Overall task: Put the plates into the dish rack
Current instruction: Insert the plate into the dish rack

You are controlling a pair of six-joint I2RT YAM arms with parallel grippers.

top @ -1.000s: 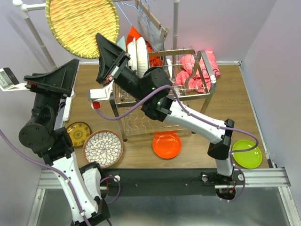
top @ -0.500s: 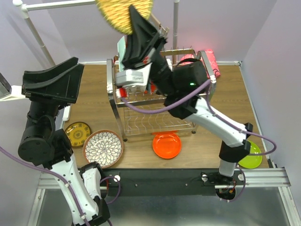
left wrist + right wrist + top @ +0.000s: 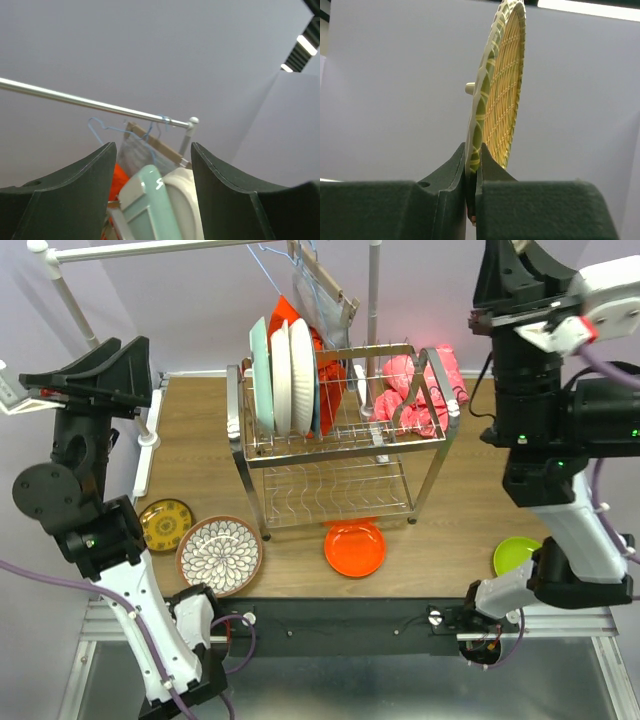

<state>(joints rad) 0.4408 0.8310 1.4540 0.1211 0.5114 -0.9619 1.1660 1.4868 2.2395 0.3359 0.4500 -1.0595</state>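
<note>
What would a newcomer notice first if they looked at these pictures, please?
Probably the woven bamboo plate, pinched upright by its rim in the right end effector, high on the right. Next, the chrome dish rack in the middle, with a mint plate and two white plates standing at its upper shelf's left end, and the orange plate lying flat before it.

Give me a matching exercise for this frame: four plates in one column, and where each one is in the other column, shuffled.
Plates:
1. woven plate
2. mint plate
3. orange plate
4. lime green plate

Places:
A. flat on the table, just in front of the dish rack
B. upright in the dish rack's upper shelf
C. pinched by its rim in the right pincer
D. flat near the table's right front corner

Pairs: 1-C, 2-B, 3-A, 4-D
</note>
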